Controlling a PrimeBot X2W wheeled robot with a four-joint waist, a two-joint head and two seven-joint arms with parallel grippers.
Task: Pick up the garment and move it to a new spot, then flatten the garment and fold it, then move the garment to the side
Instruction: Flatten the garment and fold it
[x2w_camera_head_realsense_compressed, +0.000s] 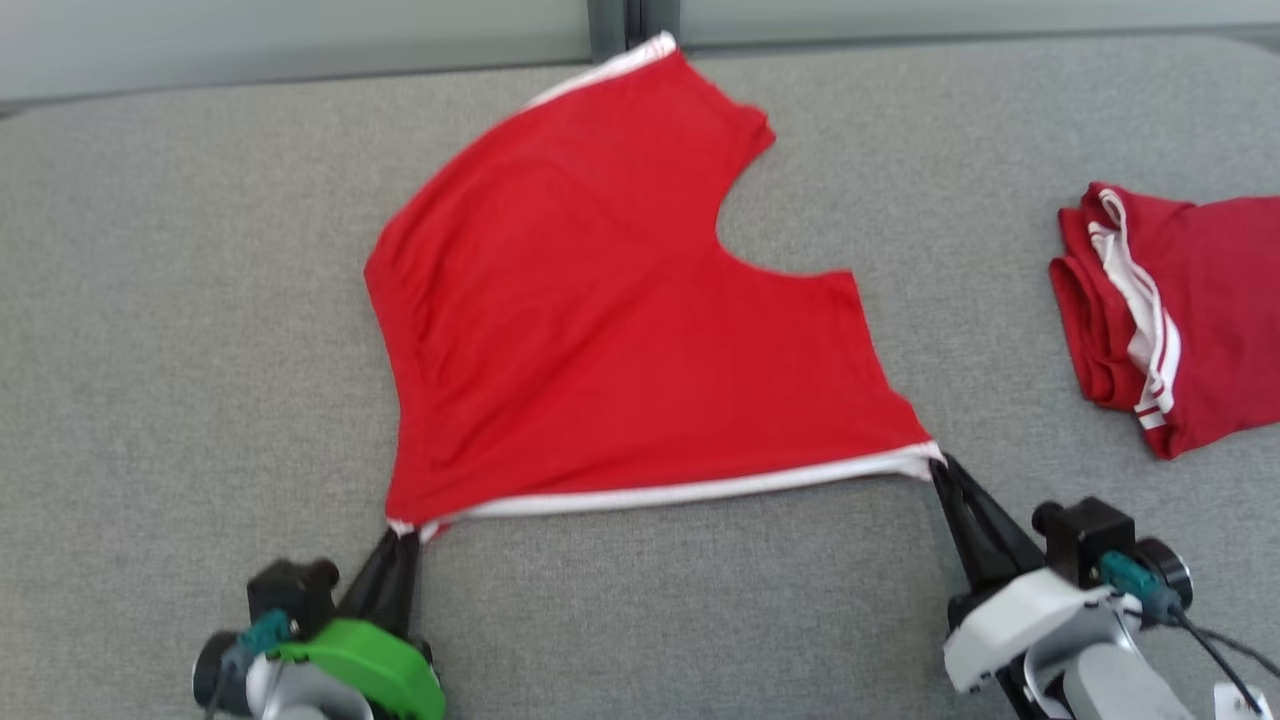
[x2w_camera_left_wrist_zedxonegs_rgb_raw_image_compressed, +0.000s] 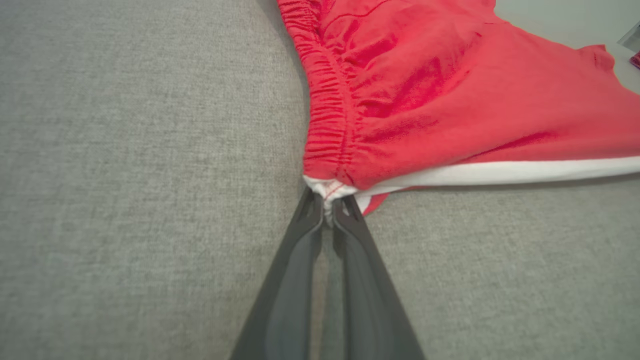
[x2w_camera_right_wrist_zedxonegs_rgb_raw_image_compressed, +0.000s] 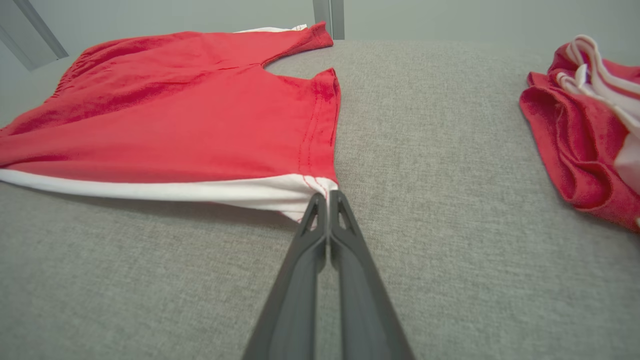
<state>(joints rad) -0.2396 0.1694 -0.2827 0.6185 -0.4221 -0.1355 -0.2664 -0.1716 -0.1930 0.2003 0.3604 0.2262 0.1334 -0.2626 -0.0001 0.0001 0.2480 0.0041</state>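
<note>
Our left gripper (x2w_camera_head_realsense_compressed: 403, 532) and right gripper (x2w_camera_head_realsense_compressed: 942, 465) each pinch 1 near corner of the garment (x2w_camera_head_realsense_compressed: 620, 330), waistband pointing left, legs right.

This looks like a lab or test room rather than a home: a wide tabletop (x2w_camera_head_realsense_compressed: 150, 300) covered in plain grey woven fabric, backed by bare pale wall panels (x2w_camera_head_realsense_compressed: 300, 40) that meet at a dark metal post (x2w_camera_head_realsense_compressed: 605, 20).

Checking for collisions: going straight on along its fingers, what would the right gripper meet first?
The red garment: the right gripper pinches its white-edged corner, so it would likely bunch that cloth.
</note>
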